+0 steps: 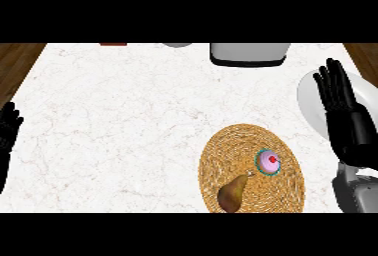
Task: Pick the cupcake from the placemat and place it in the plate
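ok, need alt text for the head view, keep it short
A pink-frosted cupcake and a pear sit on a round woven placemat at the lower right of the counter. The right hand is open, fingers up, over a white plate at the right edge; the left hand rests open at the left edge.

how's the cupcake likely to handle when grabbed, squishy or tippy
The cupcake looks small beside the pear, so probably light. Its pink frosted top would likely smear under fingers closing from above. Standing upright on the woven placemat, it may tip if pushed sideways.
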`<state>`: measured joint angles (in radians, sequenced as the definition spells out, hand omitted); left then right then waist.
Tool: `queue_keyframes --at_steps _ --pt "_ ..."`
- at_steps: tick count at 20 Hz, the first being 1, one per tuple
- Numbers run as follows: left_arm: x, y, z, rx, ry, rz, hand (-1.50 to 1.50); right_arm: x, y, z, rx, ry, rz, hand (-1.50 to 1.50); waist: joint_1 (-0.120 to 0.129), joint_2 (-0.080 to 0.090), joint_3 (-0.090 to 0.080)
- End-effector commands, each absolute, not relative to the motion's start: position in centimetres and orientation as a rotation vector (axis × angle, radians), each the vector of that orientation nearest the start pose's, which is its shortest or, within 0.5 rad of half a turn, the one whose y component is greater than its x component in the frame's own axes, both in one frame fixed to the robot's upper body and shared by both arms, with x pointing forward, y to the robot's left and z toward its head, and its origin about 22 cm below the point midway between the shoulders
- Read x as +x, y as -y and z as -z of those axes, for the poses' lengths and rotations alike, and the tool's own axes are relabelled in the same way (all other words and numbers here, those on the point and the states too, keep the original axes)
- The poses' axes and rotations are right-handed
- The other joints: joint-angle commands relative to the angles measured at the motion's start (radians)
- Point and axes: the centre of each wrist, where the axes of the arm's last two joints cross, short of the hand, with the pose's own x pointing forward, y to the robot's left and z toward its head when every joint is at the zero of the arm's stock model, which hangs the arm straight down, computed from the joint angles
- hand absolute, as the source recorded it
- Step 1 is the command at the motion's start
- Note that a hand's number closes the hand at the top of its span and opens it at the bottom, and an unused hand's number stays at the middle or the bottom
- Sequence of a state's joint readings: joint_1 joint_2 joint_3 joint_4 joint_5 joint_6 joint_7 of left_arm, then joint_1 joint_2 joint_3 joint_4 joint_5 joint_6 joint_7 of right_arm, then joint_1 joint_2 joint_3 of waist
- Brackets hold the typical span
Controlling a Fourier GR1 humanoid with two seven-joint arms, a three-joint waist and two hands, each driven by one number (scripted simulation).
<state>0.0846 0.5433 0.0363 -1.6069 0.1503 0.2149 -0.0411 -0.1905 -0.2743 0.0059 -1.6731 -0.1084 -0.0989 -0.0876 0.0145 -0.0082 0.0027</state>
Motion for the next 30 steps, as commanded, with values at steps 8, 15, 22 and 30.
queue_keyframes --at_steps 8,15,22,30 --pt "23.8 -31.0 -2.5 0.227 1.474 0.12 0.0 30.5 24.6 -17.1 0.055 2.061 -1.174 1.5 0.003 0.012 -0.014" --pt "27.7 -28.8 -2.7 0.142 1.448 0.097 0.0 32.1 31.9 -3.2 0.668 1.811 -0.782 -1.5 0.014 0.038 0.002" --pt "27.1 -28.6 -2.1 0.145 1.425 0.109 0.0 32.8 34.7 -3.9 0.539 1.794 -1.121 -1.5 0.028 0.023 0.001" --pt "29.2 -27.0 -2.3 0.161 1.419 0.103 0.0 34.9 33.8 -4.6 0.443 1.723 -1.37 -1.5 0.012 0.019 -0.001"
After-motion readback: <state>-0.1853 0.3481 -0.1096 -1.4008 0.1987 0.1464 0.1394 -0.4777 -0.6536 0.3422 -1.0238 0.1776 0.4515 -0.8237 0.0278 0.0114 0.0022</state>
